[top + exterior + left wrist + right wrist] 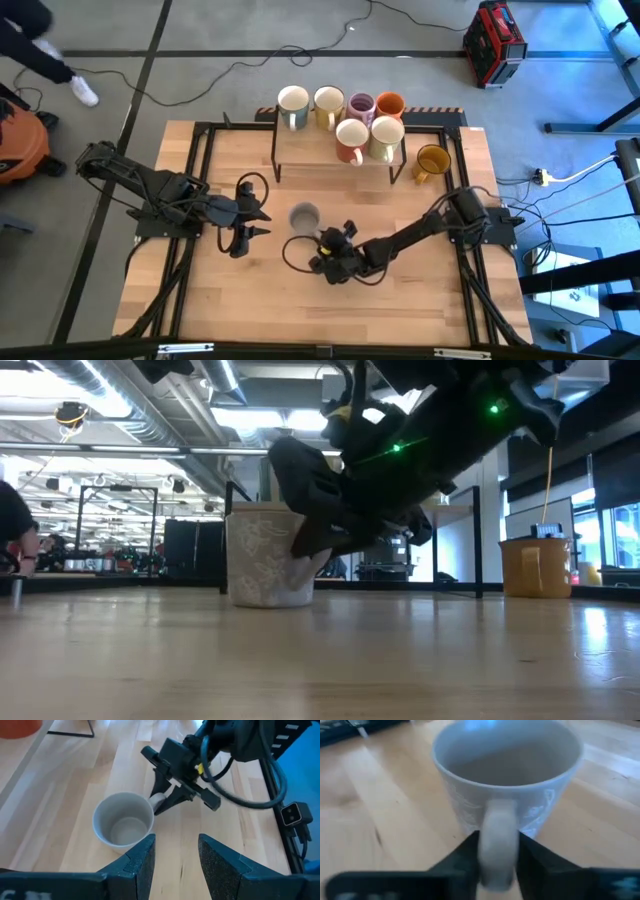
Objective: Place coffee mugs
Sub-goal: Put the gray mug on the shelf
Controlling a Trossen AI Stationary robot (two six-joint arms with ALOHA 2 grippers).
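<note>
The grey mug (304, 215) stands upright on its base in the middle of the table; it also shows as the patterned grey mug (268, 555) in the low view. My right gripper (322, 243) reaches it from the near right and is shut on its handle. My left gripper (175, 845) is open and hovers just left of the mug, touching nothing. Six mugs stand on the rack (340, 155) at the far edge: teal (293, 105), yellow (328, 103), purple (360, 107), orange (390, 104), red and pale green. The mustard mug (431, 160) stands on the table beside the rack. My right gripper pinches the grey mug's handle (497, 827) between its two fingers (467, 850), one on each side of the loop. It comes slanting down from the table's near right side. The mug stands upright with its base on the table.
The rack's dark metal frame (276, 160) rises at the far middle of the table. Black rails (200, 170) run along the left and right sides. Cables loop around both arms. Bare wood lies toward the near edge. A person (15, 530) shows in the room beyond.
</note>
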